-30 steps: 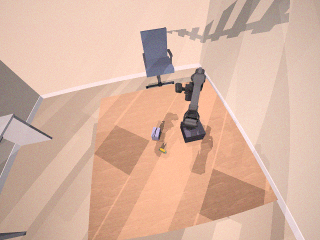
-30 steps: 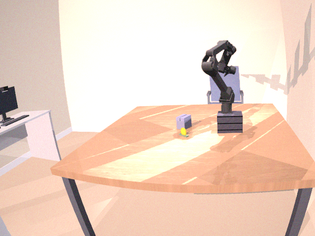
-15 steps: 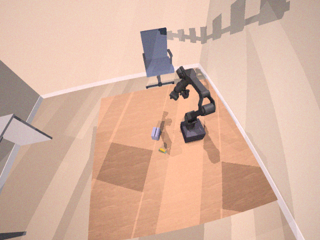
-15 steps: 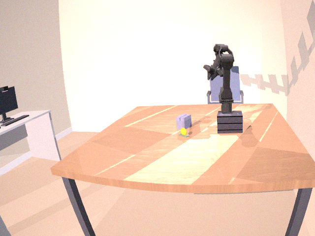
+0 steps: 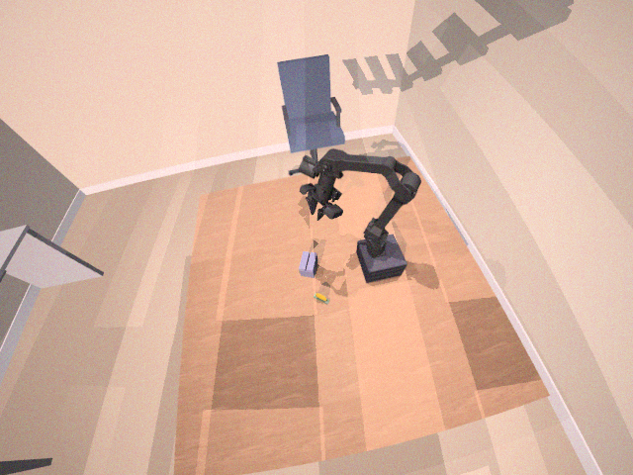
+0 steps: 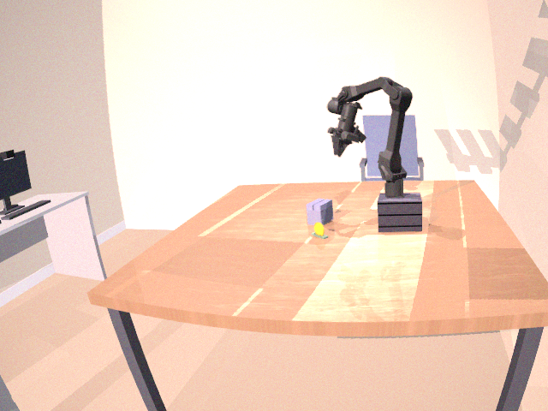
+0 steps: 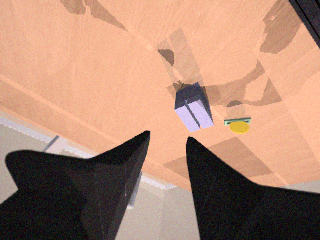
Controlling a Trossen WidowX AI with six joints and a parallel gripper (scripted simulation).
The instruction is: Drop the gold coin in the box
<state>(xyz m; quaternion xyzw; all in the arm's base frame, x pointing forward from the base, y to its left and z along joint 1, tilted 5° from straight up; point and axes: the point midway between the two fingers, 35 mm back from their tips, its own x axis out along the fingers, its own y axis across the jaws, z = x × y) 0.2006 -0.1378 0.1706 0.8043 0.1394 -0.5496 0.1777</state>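
Observation:
The gold coin (image 5: 320, 296) (image 6: 318, 229) (image 7: 239, 127) stands on its edge in the small green holder (image 5: 326, 302) (image 6: 324, 236) (image 7: 244, 119) on the table. The closed grey box (image 5: 308, 264) (image 6: 316, 214) (image 7: 194, 115) looks pale violet and stands close by the holder, with a dark narrow slot in its lid. My gripper (image 5: 315, 216) (image 6: 338, 154) (image 7: 168, 138) hangs high above the table, well away from coin and box. Its fingers point down and stand partly open, with nothing between them.
The arm's dark base (image 5: 382, 260) (image 6: 399, 213) stands on the wooden table (image 5: 265, 362) (image 6: 247, 265), to the right of the box in the top and exterior views. A blue chair (image 5: 307, 102) (image 6: 373, 141) is behind the table. A white desk (image 6: 53, 212) with a monitor stands away to the left.

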